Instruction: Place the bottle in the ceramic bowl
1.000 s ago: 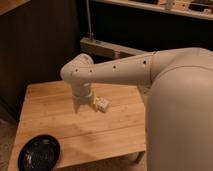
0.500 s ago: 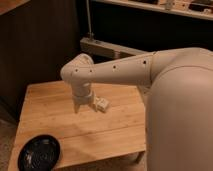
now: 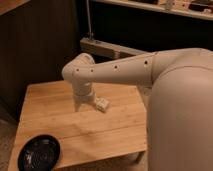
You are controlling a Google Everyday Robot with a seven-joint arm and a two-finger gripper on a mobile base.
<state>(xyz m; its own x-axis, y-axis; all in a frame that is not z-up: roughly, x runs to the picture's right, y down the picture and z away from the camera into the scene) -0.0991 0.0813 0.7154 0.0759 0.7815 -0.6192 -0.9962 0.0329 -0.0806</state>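
gripper (image 3: 84,106) well above table and bottle (image 3: 102,104) (hold: cannot tell) | ceramic bowl (image 3: 39,152) on table (image 3: 52,117) corner, well apart

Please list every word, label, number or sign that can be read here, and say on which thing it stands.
None can be read. The bottle, lower than the gripper high over the wooden table, shows no legible label. The ceramic bowl, on the table's corner at the lower left of the view, bears only pale speckles.
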